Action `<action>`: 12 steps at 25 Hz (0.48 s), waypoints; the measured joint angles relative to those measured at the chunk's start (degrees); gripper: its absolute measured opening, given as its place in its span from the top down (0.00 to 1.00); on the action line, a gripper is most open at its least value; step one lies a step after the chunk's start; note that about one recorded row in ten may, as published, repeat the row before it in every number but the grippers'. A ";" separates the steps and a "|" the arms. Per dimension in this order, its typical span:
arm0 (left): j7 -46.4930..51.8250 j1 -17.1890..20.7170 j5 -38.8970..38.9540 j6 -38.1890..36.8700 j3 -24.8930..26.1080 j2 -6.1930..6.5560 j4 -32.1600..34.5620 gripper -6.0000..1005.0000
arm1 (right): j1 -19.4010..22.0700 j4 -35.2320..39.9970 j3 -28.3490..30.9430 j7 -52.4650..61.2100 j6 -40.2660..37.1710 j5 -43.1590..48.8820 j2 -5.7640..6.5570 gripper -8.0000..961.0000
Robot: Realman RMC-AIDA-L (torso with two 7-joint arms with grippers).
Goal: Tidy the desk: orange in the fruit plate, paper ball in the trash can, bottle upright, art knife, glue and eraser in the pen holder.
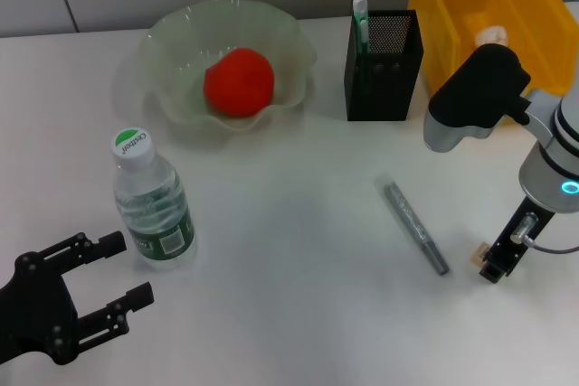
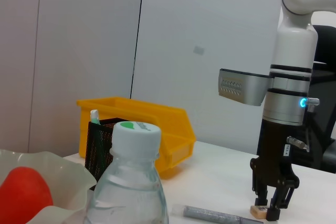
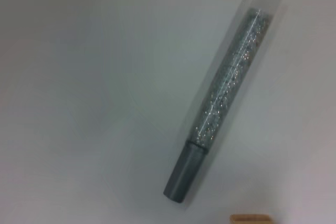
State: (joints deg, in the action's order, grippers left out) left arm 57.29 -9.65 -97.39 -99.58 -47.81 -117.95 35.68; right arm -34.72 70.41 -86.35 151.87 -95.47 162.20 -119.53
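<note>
The orange (image 1: 238,81) lies in the pale green fruit plate (image 1: 176,38). A clear bottle (image 1: 152,203) with a green-white cap stands upright at the front left, and my left gripper (image 1: 131,268) is open just in front of it. A green-white art knife (image 1: 361,23) sticks out of the black mesh pen holder (image 1: 384,70). The silver glue stick (image 1: 414,226) lies flat on the table. My right gripper (image 1: 495,268) points straight down, closing, its tips at the small tan eraser (image 1: 480,255). A white paper ball (image 1: 488,36) sits in the yellow trash can (image 1: 443,6).
The pen holder stands between the plate and the yellow bin at the back. In the left wrist view the bottle cap (image 2: 136,135) fills the foreground, with the right gripper (image 2: 272,203) and the eraser (image 2: 259,212) beyond. The right wrist view shows the glue stick (image 3: 226,93).
</note>
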 joint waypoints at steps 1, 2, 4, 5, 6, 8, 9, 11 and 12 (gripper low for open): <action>0.01 0.03 0.00 0.00 0.00 0.00 0.00 0.30 | 0.00 -0.05 -0.02 0.00 0.17 -0.02 0.00 0.65; 0.01 0.03 0.00 0.00 0.00 0.00 0.00 0.30 | 0.00 -0.04 -0.02 0.00 0.27 -0.06 0.00 0.67; 0.01 0.15 0.02 0.00 0.00 0.00 0.00 0.30 | 0.04 0.17 0.02 -0.14 0.31 -0.64 0.00 0.69; 0.01 0.19 0.05 0.00 0.00 0.00 0.00 0.30 | 0.06 0.40 0.09 -0.22 0.31 -1.01 0.01 0.71; 0.01 0.24 0.11 0.00 0.00 0.00 0.00 0.30 | 0.09 0.81 0.21 -0.33 0.27 -1.48 0.05 0.72; 0.01 0.28 0.16 0.00 0.00 0.00 0.00 0.30 | 0.28 2.34 0.52 -0.42 0.04 -1.86 0.21 0.72; 0.01 0.28 0.18 -0.02 0.00 0.00 0.00 0.30 | 0.42 3.45 0.73 -0.45 -0.14 -1.89 0.27 0.72; 0.01 0.23 0.19 -0.05 0.00 0.01 0.00 0.30 | 0.74 7.00 2.11 -0.69 -1.21 -1.65 0.35 0.72; 0.01 0.13 0.21 -0.05 0.00 0.00 0.00 0.30 | 0.80 9.00 3.21 -0.98 -1.74 -1.39 0.39 0.72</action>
State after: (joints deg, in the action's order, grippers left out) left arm 57.31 -9.52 -97.18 -99.63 -47.81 -117.95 35.68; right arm -33.91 79.41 -83.14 150.89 -97.21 160.81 -119.14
